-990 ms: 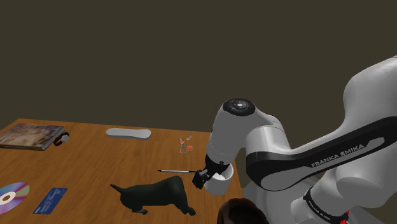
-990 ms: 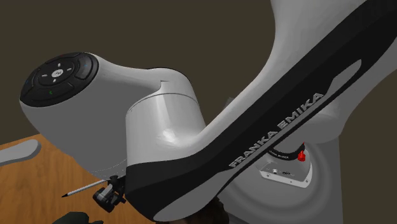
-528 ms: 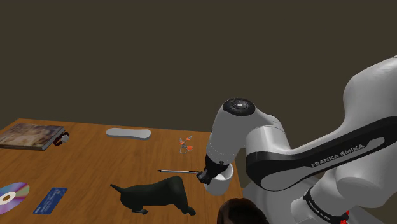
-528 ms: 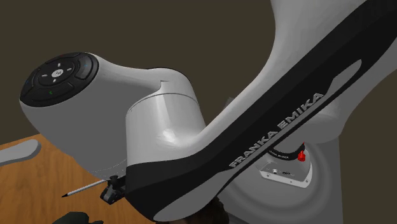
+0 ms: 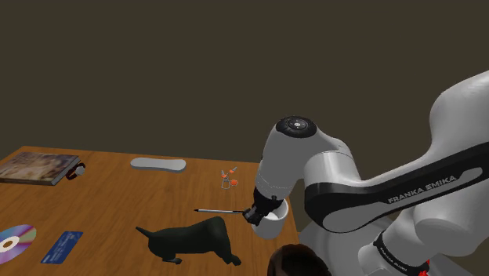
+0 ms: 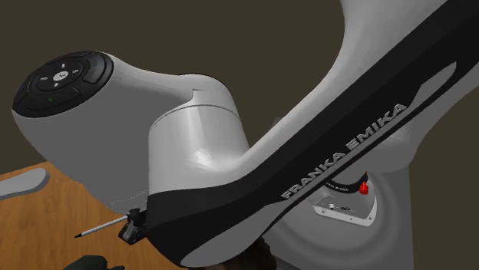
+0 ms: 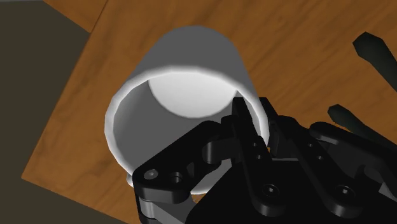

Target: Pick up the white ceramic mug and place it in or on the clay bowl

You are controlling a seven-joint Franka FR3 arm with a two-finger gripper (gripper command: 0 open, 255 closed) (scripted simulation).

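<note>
Claw [image 7: 257, 121]: black, closed to a narrow gap on the mug's wall, with one finger [image 7: 242, 118] inside the rim and the other outside it.
Mug [image 7: 184, 70]: white and plain, with its opening toward the wrist camera, gripped by the rim. In the shoulder view it sat low and right of centre, under the arm's last white link. I could not tell whether its base touched the table.
Pen [image 5: 219, 211]: thin and whitish with dark ends, lying flat, reaching left from the claw in the shoulder view.
Dog [image 5: 192, 239]: a black figure at lower centre, left of the mug and below the pen, apart from both.
Bowl [image 5: 298, 263]: dark and round, at the bottom edge right of centre, just below the mug, cut off by the frame.
Orange bits [image 5: 229, 179]: small, above the pen near mid-frame.
Grey oval [image 5: 158, 164]: flat, up and to the left of the orange bits.
Book [image 5: 35, 167]: at the left edge.
Disc [image 5: 16, 239]: in the lower left corner.
Card [image 5: 61, 245]: blue, just right of the disc.
Table [image 5: 117, 196]: brown wood.
</note>
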